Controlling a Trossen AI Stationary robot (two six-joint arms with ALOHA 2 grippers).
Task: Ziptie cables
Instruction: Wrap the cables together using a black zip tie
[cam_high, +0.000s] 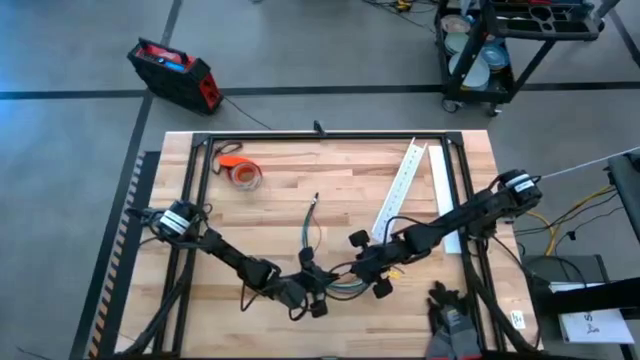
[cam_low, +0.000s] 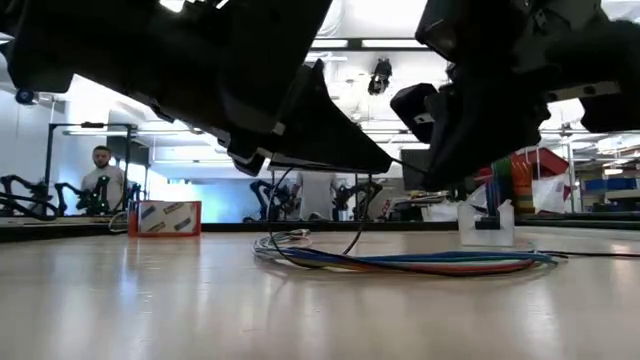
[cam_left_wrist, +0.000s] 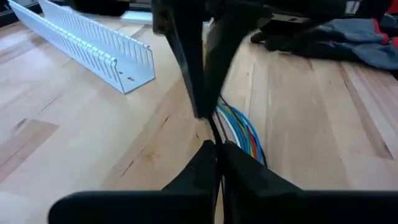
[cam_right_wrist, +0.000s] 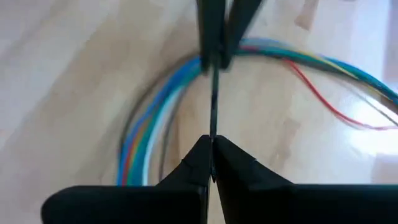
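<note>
Both grippers, left gripper (cam_left_wrist: 214, 152) and right gripper (cam_right_wrist: 210, 149), are pinched tight on the thin dark plastic ziptie (cam_right_wrist: 213, 102), stretched between their fingertips above the looped multicoloured cables (cam_right_wrist: 149, 124). Looks like mid-threading; next needs feeding the tail.

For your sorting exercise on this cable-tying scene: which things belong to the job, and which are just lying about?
In the job:
cables
ziptie
left gripper
right gripper

Lying about:
white slotted channel
orange tape roll
red case

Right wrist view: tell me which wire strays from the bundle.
The thin red wire. It loops out alone across the bare wood, while the blue, green and other cables run packed together in one curved band beyond the right pincer.
</note>
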